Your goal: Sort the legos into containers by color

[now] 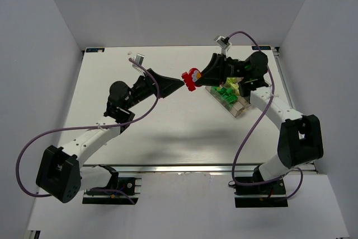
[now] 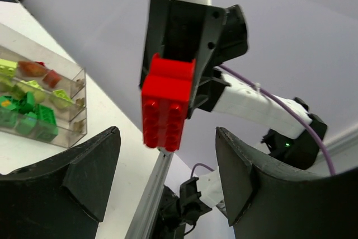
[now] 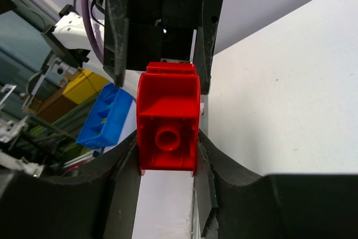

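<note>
Brick (image 3: 168, 124), red and studded, sits pinched in right gripper (image 3: 168, 148); left gripper (image 2: 166, 131) gapes open.

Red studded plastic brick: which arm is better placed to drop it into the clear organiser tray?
Right, probably. The right gripper grips the red studded plastic brick, and the clear plastic organiser tray lies under that arm. The left gripper is open and empty.

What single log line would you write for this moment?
right hand: shut on red brick, midair | left hand: open, facing it | tray: partly filled
</note>
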